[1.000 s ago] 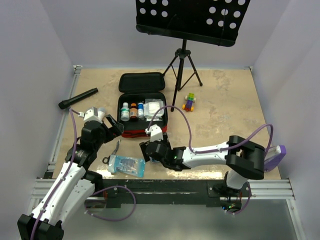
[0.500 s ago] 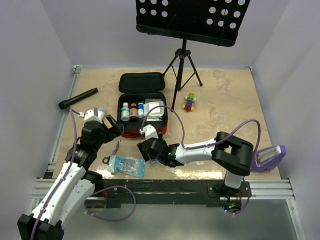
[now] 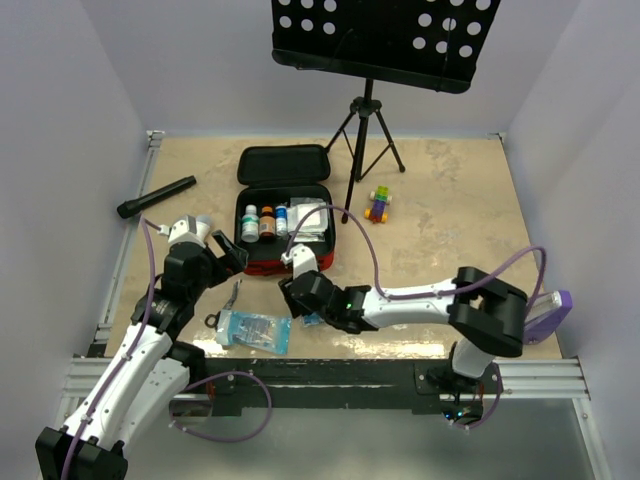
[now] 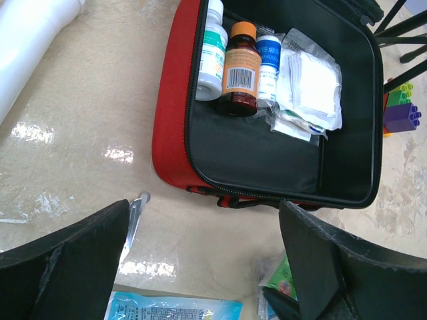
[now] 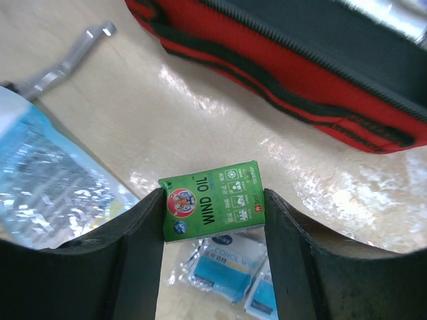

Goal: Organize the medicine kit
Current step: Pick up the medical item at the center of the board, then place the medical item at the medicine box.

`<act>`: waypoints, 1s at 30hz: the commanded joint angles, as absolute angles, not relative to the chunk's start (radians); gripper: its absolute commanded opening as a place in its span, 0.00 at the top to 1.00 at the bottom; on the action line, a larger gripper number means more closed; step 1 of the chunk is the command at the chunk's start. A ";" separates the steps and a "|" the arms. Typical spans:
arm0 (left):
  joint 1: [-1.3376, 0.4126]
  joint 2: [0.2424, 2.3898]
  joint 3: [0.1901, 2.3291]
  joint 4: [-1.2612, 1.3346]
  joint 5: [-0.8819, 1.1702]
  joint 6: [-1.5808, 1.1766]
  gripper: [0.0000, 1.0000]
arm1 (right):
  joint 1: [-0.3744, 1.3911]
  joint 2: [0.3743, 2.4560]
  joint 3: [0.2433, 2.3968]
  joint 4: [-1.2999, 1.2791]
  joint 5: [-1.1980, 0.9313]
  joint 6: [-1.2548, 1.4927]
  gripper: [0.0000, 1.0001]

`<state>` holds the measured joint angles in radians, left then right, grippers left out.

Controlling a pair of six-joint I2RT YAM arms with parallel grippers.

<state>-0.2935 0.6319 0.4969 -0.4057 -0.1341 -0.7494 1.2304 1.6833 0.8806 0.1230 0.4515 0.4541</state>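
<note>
Right tool (image 5: 213, 197) has narrowed over the last second. Its fingers now press both sides of the green box (image 5: 212, 212), which is held just above the worktop (image 3: 450, 200), partly over blue packets (image 5: 227, 265), just in front of the open medicine kit (image 4: 170, 133). Box judged light, stiff card, crushable: side hold suits, gentle squeeze. Right arm reaches low and leftward. Left tool (image 4: 205, 208) hangs wide apart, empty, above the kit's near edge.

The right pincer (image 5: 213, 200) has narrowed from wide apart, and its jaws now press both sides of the green Wind Oil box (image 5: 212, 208).
</note>
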 commanded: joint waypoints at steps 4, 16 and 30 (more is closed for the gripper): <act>-0.288 0.629 0.512 -0.390 -0.140 -0.759 0.02 | 1.232 1.425 0.954 0.054 0.495 0.446 0.56; -0.288 0.629 0.545 -0.405 -0.156 -0.764 0.02 | 0.963 1.713 1.271 0.020 0.558 0.365 0.59; -0.288 0.673 0.531 -0.383 -0.176 -0.755 0.02 | 0.830 2.097 1.587 0.008 0.600 0.413 0.55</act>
